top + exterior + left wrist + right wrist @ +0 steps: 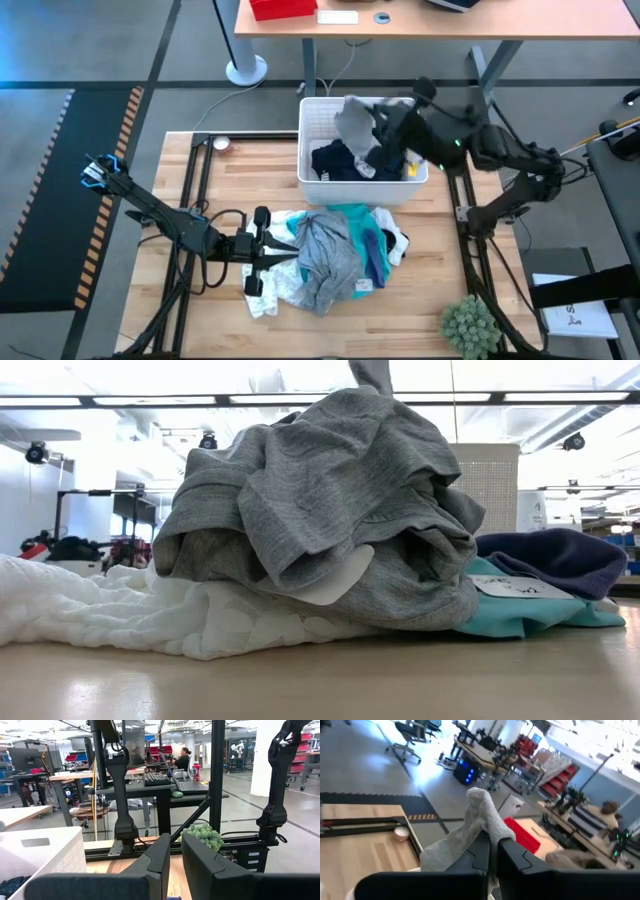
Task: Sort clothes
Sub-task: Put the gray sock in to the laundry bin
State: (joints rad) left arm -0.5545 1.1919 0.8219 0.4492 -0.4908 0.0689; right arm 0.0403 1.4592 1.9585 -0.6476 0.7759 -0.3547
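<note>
Clothes (325,255) lie heaped on the desk (240,170) by the closed, empty left pincer (285,252), while the right pincer (372,128) pinches a grey garment (355,122) above the white bin (318,112).

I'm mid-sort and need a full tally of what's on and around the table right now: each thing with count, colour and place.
White rectangular plastic bin: one, at the table's far edge.
Dark navy garment: one, inside the bin.
Grey garment held up: one, hanging over the bin.
Grey knit top: one, on top of the pile at table centre.
Turquoise garment: one, under the grey top.
White lacy fabric: one, on the pile's near left edge.
Small green plant: one, near right corner.
Left pincer: shut, at the pile's left side.
Right pincer: shut on the grey garment, above the bin.
</note>
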